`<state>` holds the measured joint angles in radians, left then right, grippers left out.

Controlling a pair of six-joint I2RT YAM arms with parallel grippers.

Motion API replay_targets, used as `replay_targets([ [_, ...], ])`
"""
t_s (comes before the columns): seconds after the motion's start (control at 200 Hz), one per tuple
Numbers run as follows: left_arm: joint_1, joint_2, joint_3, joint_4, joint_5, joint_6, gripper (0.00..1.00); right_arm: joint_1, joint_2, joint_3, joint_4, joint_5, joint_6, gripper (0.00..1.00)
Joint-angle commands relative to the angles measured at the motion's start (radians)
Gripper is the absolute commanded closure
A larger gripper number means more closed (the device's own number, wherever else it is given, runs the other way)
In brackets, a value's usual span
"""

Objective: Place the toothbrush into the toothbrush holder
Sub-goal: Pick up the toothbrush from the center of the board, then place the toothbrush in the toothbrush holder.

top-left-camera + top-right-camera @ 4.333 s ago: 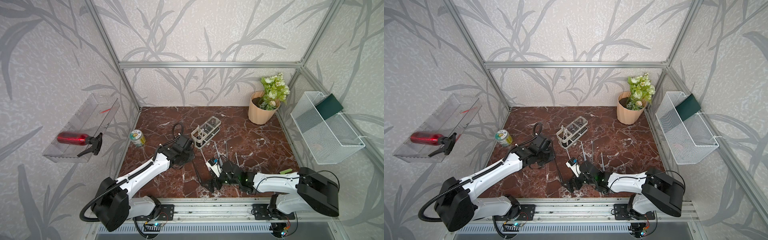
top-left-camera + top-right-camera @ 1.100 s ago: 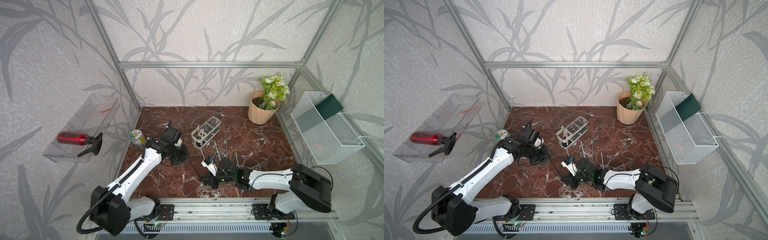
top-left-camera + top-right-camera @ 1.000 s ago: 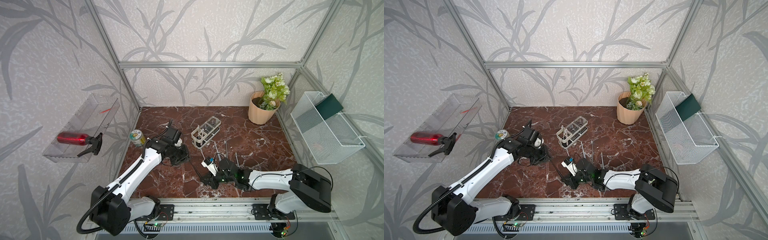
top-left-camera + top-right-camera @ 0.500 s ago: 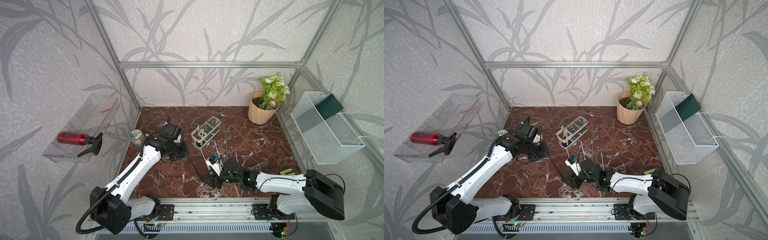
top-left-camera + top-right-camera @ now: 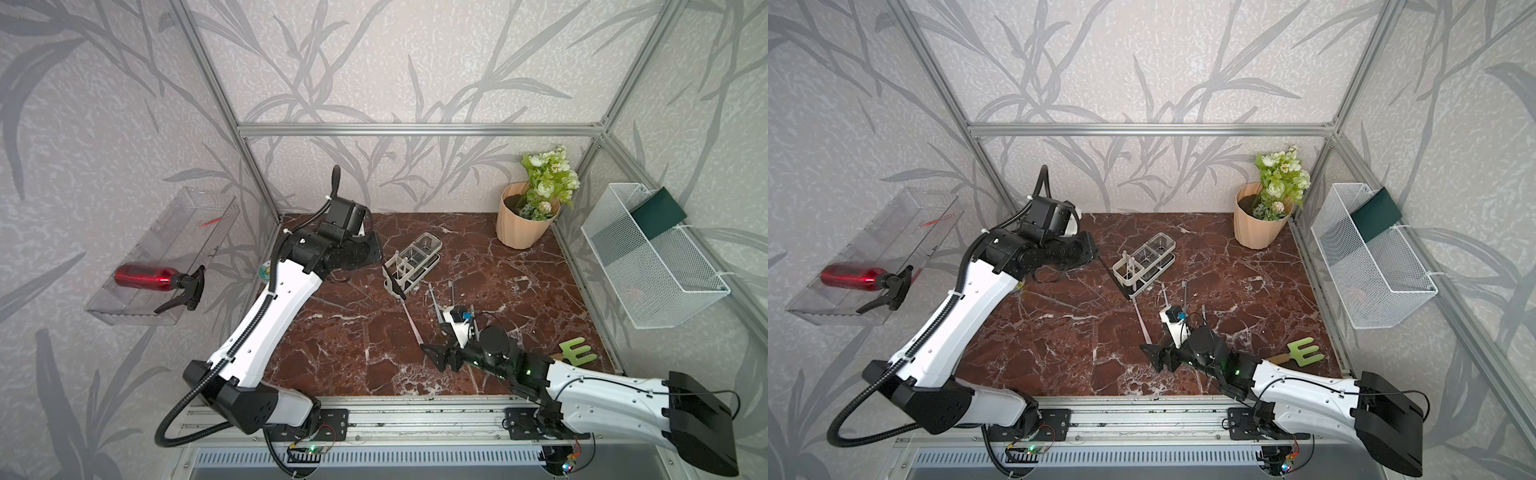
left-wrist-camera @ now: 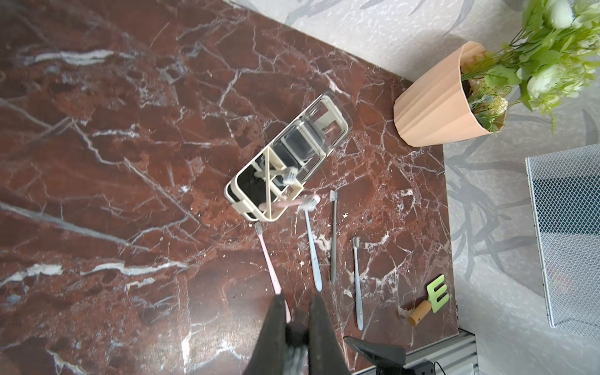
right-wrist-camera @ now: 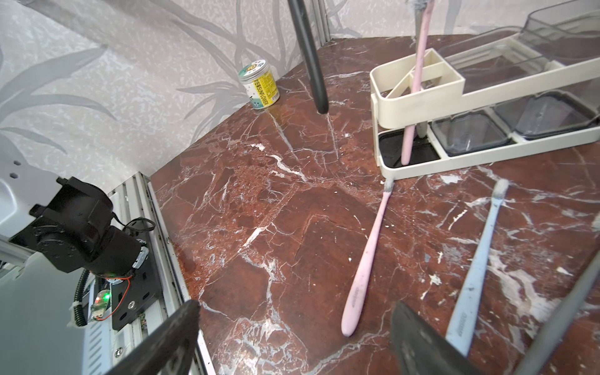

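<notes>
Left wrist: four toothbrushes (image 6: pixel 268 256) loose, two in toothbrush holder (image 6: pixel 239 206).

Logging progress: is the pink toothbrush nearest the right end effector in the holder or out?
Out: the pink toothbrush lies flat on the marble table, bristles at the foot of the toothbrush holder.

The jar (image 7: pixel 258 85) at the table's 9 o'clock edge carries a yellow label reading "SUNFLOWER". The handle imprints on the pink toothbrush (image 7: pixel 368 253) and the blue toothbrush (image 7: pixel 477 269) are illegible.

Toothbrushes (image 6: pixel 311 246) lie side by side on the table (image 6: pixel 130 162) before the toothbrush holder (image 6: pixel 242 206); the flowerpot (image 6: pixel 431 107) stands behind, rightward.
</notes>
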<state>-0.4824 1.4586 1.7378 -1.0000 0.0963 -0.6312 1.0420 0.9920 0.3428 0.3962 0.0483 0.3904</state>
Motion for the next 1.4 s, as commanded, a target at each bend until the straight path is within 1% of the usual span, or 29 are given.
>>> replay_targets([
  [0.0,-0.03,0.058,0.118,-0.06,-0.116,0.073,1.0,-0.007,-0.013,-0.01,-0.014,0.033,0.003,0.07],
  [0.16,-0.06,0.158,0.296,-0.09,-0.219,0.124,1.0,-0.007,-0.016,-0.009,-0.016,0.027,0.006,0.06],
  [0.345,-0.083,0.291,0.5,-0.13,-0.268,0.178,1.0,-0.007,-0.017,-0.01,-0.014,0.019,0.004,0.06],
  [0.44,-0.093,0.362,0.596,-0.156,-0.269,0.197,1.0,-0.007,-0.01,-0.008,-0.01,0.006,0.006,0.06],
  [0.565,-0.106,0.44,0.669,-0.176,-0.32,0.238,1.0,-0.007,-0.006,-0.006,-0.007,-0.009,0.007,0.05],
  [0.845,-0.111,0.512,0.671,-0.172,-0.365,0.263,1.0,-0.007,-0.011,-0.005,-0.007,-0.028,0.008,0.05],
  [1.175,-0.119,0.523,0.569,-0.099,-0.309,0.206,1.0,-0.008,-0.004,-0.002,-0.007,-0.047,0.009,0.05],
  [1.395,-0.135,0.522,0.487,-0.047,-0.292,0.195,1.0,-0.007,-0.004,0.001,-0.005,-0.055,0.011,0.05],
])
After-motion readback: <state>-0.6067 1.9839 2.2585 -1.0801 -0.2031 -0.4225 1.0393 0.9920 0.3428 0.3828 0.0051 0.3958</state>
